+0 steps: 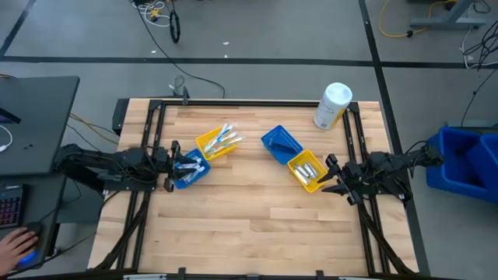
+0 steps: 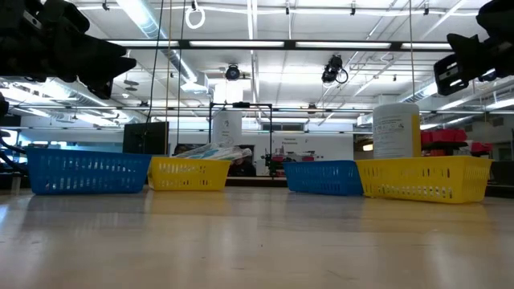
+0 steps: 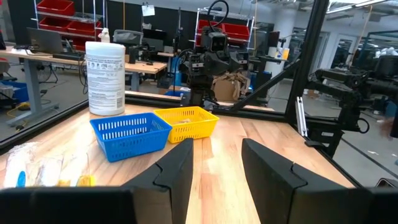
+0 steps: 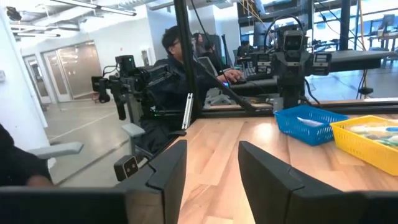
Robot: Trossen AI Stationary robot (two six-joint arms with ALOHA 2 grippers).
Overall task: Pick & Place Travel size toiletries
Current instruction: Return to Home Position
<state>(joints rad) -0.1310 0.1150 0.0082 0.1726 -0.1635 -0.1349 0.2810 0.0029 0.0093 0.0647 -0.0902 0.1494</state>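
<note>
Where the wooden table [image 1: 257,225] runs toward its front edge, the boards lie bare from side to side, the widest open room on it. The four bins sit in a loose row across the middle. The left blue bin [image 1: 189,174] is nearest the left edge and holds small white toothpaste tubes [image 1: 191,165]. The left yellow bin [image 1: 208,148] sits just beside its far corner and carries slim toothbrushes [image 1: 227,138], whose ends poke out over the rim. A strip of bare wood parts this pair from the right blue bin [image 1: 280,142] and the right yellow bin [image 1: 308,176], which meet corner to corner. Small silvery items [image 1: 306,167] lie in that yellow one (too small to name). The white container [image 1: 333,105] stands upright near the far right corner, close to the black frame rail [image 1: 366,140].

The left gripper [image 1: 172,165] hangs at the left side over the outer end of the left blue bin, and the low view shows it well above the bin rims. Its fingers [image 3: 177,169] are spread apart with nothing between them. The right gripper [image 1: 330,176] hangs at the right side just past the outer end of the right yellow bin, likewise high, its fingers [image 4: 169,169] parted and bare. Both arms reach inward across the side rails, with the table's middle and front clear between them. Off the table at the lower left, a person's hand [image 1: 14,245] rests on a desk
</note>
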